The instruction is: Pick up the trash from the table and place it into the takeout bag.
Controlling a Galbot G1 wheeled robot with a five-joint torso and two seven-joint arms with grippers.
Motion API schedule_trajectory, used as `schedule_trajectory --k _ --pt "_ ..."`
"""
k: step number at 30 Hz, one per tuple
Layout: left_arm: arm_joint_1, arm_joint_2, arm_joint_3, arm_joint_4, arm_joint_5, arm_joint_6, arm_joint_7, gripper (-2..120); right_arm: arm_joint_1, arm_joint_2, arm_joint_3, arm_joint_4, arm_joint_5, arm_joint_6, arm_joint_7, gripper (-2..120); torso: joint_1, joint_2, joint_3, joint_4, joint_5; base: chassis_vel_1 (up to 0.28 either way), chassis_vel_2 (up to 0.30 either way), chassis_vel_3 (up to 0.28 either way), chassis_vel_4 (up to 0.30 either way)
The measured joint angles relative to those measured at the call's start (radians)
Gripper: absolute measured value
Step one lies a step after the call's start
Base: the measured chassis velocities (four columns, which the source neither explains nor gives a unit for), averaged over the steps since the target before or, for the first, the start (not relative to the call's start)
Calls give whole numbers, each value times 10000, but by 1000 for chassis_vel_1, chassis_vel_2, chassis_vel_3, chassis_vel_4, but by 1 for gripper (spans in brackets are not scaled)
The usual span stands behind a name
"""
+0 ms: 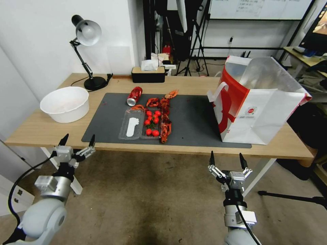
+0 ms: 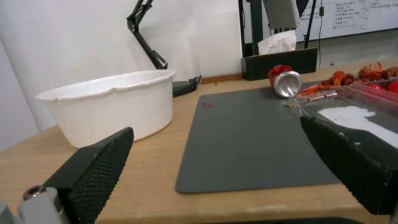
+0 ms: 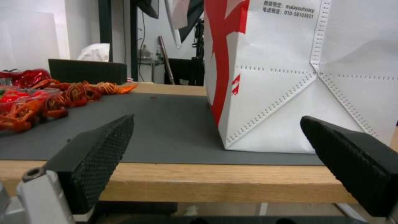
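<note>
presently both arms hang low in front of the desk (image 1: 41,131), short of its near edge. the left gripper (image 1: 77,140) sits by the desk's near left corner with its jaws spread wide and nothing between them; from the left wrist view its black textured fingers (image 2: 99,161) frame the white tub (image 2: 110,104) and the dark grey mat (image 2: 248,140). the right gripper (image 1: 227,159) is below the near edge, roughly under the takeout bag (image 1: 262,112), jaws also parted and empty; its fingers (image 3: 99,152) frame the bag's lower corner in the right wrist view.

the takeout bag stands upright on the right end of the mat, its mouth open and the silver lining showing, a white loop handle on the side facing the trash. the trash lies in the middle of the mat: a crushed red can (image 1: 134,96) on its side toward the back, a clear plastic tray (image 1: 136,125) holding a white label and small red tomatoes (image 1: 152,121), and a line of red crayfish shells (image 1: 165,117) running along the tray's right side and across its far end. the white tub rests on the bare wood left of the mat. a black desk lamp (image 1: 87,51) and a black tissue box (image 1: 148,73) stand along the back edge.
</note>
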Motion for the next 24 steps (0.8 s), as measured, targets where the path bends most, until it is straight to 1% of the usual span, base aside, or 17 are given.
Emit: schedule_trajectory --k 8,15,19,21,22,24 --pt "251 -131 120 178 204 -519 38 100 5 18 -2 -65 2 0 5 100 0 0 0 0 0 0 0 0 0" --pt "137 -50 158 209 229 -565 48 100 7 20 0 -63 3 0 7 100 0 0 0 1 0 0 0 0 0" --pt "-184 122 395 214 216 -469 54 100 -17 37 2 -50 3 6 8 100 0 0 0 1 0 0 0 0 0" --pt "-580 299 676 214 173 -222 56 100 -43 44 6 -24 2 11 8 100 0 0 0 1 -1 0 0 0 0" --pt "-580 299 676 214 173 -222 56 100 -43 44 6 -24 2 11 8 100 0 0 0 1 -1 0 0 0 0" --pt "-1099 518 1043 224 67 6 56 100 -69 48 16 -4 -4 15 10 100 0 0 0 0 0 0 0 0 0"
